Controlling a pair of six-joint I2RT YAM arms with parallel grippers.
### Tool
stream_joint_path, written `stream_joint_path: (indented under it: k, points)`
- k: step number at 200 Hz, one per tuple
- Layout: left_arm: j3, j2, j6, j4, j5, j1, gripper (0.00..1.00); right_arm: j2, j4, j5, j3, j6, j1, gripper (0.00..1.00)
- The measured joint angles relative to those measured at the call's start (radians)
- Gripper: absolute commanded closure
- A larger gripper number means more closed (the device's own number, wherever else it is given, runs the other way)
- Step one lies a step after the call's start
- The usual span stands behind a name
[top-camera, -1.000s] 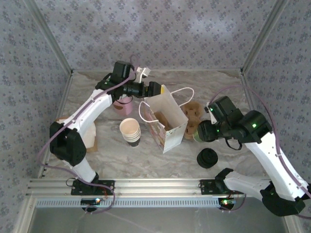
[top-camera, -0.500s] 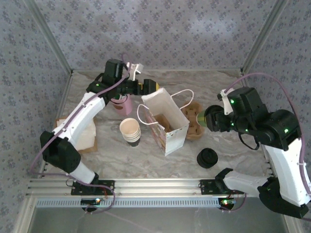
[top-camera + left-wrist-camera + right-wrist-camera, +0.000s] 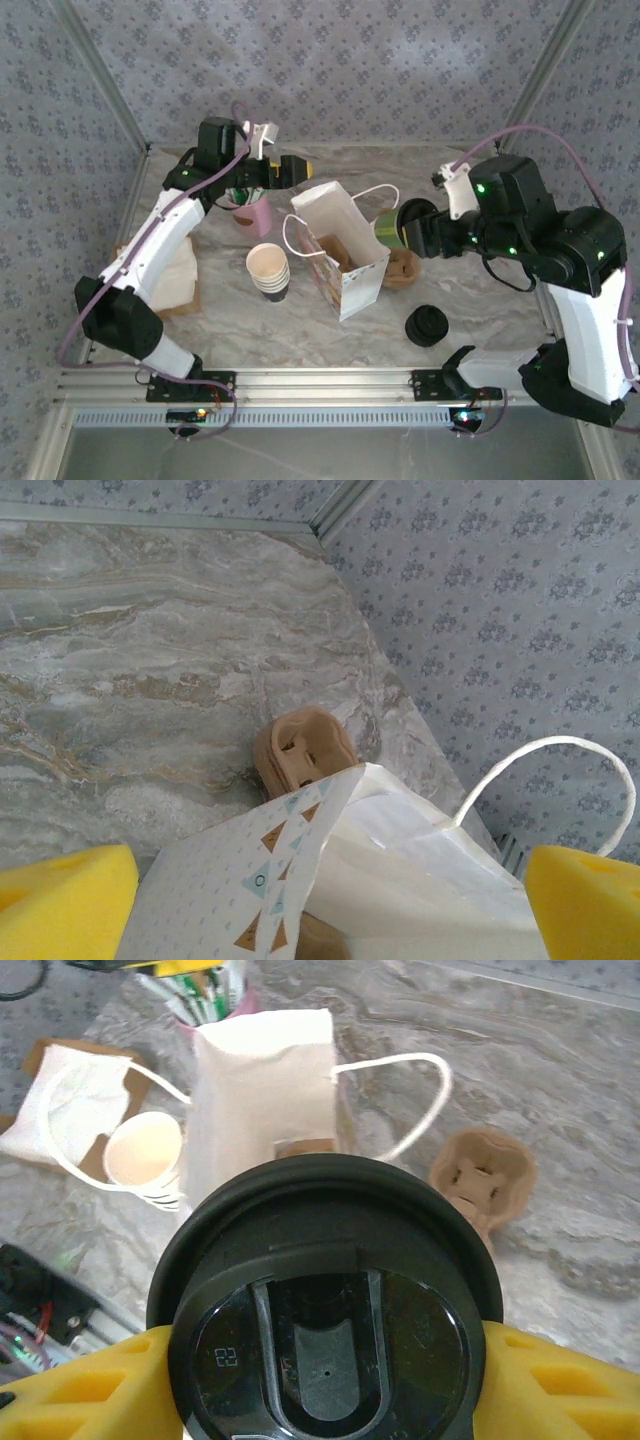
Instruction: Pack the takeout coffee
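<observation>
Right gripper (image 3: 325, 1380) is clamping the lidded coffee cup (image 3: 388, 226) between its yellow fingers, holding it off the table at three o'clock of the open paper bag (image 3: 345, 285), just beside its mouth. Left gripper (image 3: 320, 900) is gaping wide and empty at the bag's eleven o'clock corner. Stacked cups (image 3: 268, 270) are sitting at nine o'clock of the bag, spare lids (image 3: 428, 325) at four.
</observation>
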Motion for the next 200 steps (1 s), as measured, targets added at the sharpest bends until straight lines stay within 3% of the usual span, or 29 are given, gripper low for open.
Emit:
stream_joint_path:
  k: [44,140,200]
  points:
    - [0.000,0.053,0.000,0.010,0.027,0.002,0.01,0.121,-0.021,0.021,0.085,0.000,0.090,0.35]
    - [-0.003,0.068,-0.022,0.085,0.089,-0.017,0.01,0.280,-0.054,0.063,0.163,-0.012,0.135,0.35]
    - [-0.146,-0.020,-0.044,0.108,0.079,-0.046,0.00,0.327,-0.054,0.067,0.165,-0.015,0.151,0.35]
